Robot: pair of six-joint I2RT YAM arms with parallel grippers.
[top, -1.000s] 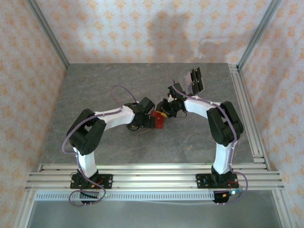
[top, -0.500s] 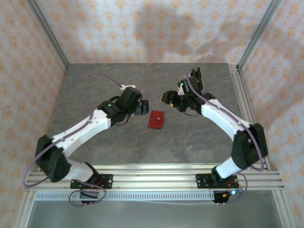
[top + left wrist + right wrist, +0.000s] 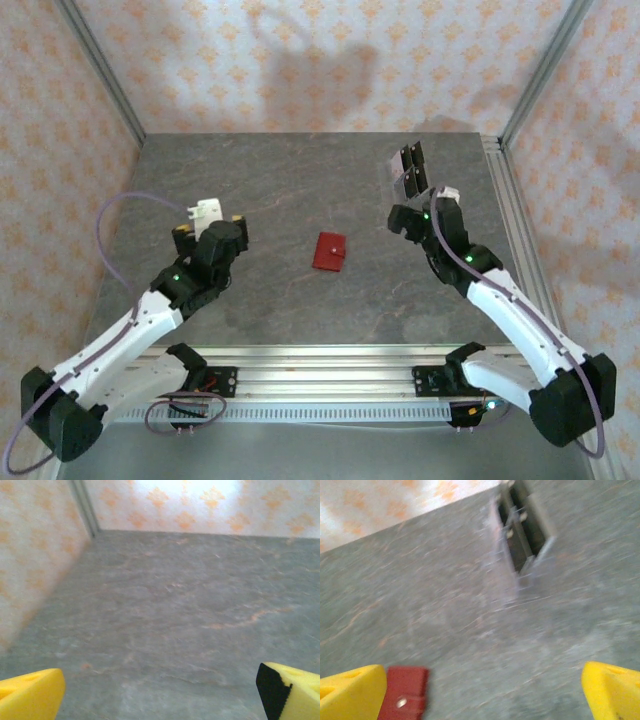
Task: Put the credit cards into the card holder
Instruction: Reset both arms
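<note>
- The left gripper point(image 3: 160, 690) has its jaws spread wide. Its yellow fingers point(image 3: 30, 695) sit at opposite lower corners of its wrist view, with nothing between them but bare table point(image 3: 165, 605).
- The right gripper point(image 3: 485, 690) is likewise spread wide and holds nothing.
- The card holder point(image 3: 328, 251) lies folded flat on the table between the two grippers, well apart from each. It is off to the right gripper's left and to the left gripper's right.
- In the right wrist view, a red corner of the card holder with a small metal stud shows low down, next to the finger at the left of the picture.
- The credit cards point(image 3: 412, 172) are dark and stand upright in a clear stand point(image 3: 492, 560). They are near the right gripper, just beyond its fingertips, and far across the table from the left gripper.
- The cards are too blurred to count in the right wrist view.
</note>
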